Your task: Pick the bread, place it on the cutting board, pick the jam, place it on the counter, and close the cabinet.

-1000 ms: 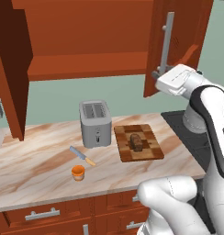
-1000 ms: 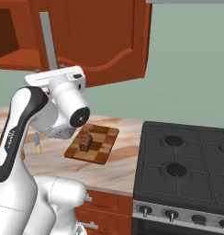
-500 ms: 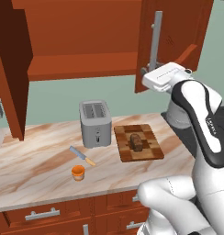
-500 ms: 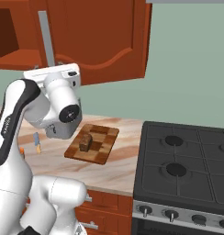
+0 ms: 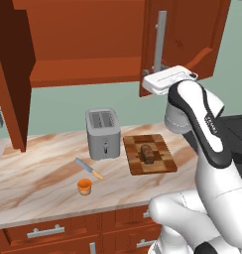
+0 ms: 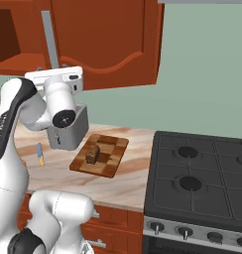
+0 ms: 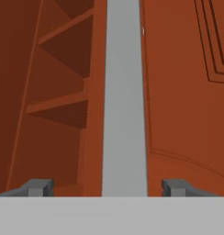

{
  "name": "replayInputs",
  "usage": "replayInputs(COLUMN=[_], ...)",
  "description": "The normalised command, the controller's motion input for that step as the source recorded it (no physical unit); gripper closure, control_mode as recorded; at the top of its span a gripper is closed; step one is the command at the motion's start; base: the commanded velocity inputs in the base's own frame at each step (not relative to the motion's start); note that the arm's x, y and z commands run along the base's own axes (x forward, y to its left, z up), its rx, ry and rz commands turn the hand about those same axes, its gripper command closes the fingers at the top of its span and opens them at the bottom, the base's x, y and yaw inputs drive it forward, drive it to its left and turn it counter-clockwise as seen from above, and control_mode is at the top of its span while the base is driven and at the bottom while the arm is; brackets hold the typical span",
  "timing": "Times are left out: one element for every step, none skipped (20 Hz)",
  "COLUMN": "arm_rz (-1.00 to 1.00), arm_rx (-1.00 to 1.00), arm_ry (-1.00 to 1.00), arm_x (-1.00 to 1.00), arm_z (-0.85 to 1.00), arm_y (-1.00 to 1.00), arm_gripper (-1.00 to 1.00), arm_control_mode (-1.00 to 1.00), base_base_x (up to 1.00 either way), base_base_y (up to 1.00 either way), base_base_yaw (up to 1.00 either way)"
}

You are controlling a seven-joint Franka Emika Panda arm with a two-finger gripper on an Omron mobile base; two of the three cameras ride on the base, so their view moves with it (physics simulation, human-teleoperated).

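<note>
Gripper at the cabinet door handle

Gripper jaws apart, straddling the grey bar handle of the reddish-brown wooden cabinet door, centre frame, gripping nothing.

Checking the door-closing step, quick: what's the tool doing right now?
Tool: open, holding nothing, fingertips either side of the cabinet door handle.

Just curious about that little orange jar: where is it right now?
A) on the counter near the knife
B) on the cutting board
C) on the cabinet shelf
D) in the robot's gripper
A: the jam stands on the counter beside the knife.
</note>
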Motion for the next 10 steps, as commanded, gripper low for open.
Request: replayInputs(arm_rz=[-0.09, -0.09, -0.09, -0.09, -0.09, -0.09, -0.09, -0.09, -0.09, -0.09], arm_rx=[0.00, 0.00, 0.00, 0.00, 0.00, 0.00, 0.00, 0.00, 0.00, 0.00], arm_ry=[-0.01, -0.01, 0.00, 0.00, 0.00, 0.00, 0.00, 0.00, 0.00, 0.00], arm_x=[0.29, 0.29, 0.29, 0.27, 0.26, 0.26, 0.26, 0.26, 0.26, 0.26], arm_z=[0.00, 0.00, 0.00, 0.00, 0.00, 0.00, 0.00, 0.00, 0.00, 0.00], arm_y=[0.06, 0.06, 0.06, 0.06, 0.06, 0.05, 0.05, 0.05, 0.05, 0.05], arm_gripper=[-1.00, -1.00, -1.00, -1.00, -1.00, -1.00, -1.00, -1.00, -1.00, -1.00], arm_control_mode=[-1.00, -1.00, -1.00, -1.00, -1.00, -1.00, -1.00, -1.00, -1.00, -1.00], base_base_x=[0.00, 0.00, 0.00, 0.00, 0.00, 0.00, 0.00, 0.00, 0.00, 0.00], base_base_y=[0.00, 0.00, 0.00, 0.00, 0.00, 0.00, 0.00, 0.00, 0.00, 0.00], base_base_yaw=[0.00, 0.00, 0.00, 0.00, 0.00, 0.00, 0.00, 0.00, 0.00, 0.00])
